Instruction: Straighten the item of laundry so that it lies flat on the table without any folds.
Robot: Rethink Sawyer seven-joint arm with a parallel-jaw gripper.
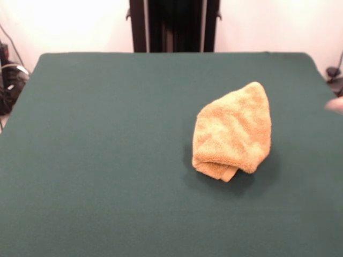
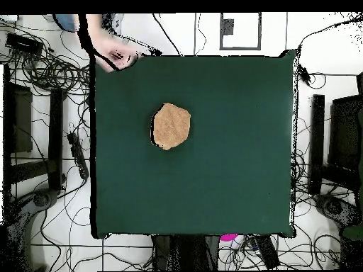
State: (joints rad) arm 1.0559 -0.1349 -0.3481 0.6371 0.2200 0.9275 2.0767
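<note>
Towel still bunched, task not started as far as visible

Mustard towel [image 1: 233,131] sits folded over itself in a lumpy, roughly triangular heap on the green table [image 1: 107,160], right of centre in the front view, about mid-depth; rolled layers and an inner edge poke out at its near end, so at least one fold is doubled under. Overhead it reads as a compact rounded blob, not a spread sheet. Nothing flattened yet: all unfolding and smoothing remains. Arm is drawn back, only the black pedestal [image 1: 174,25] shows at the far edge; gripper not visible in either view, so jaw state can't be told. A person's hand [image 2: 117,51] is at the table corner in the overhead view, well apart from the towel
</note>
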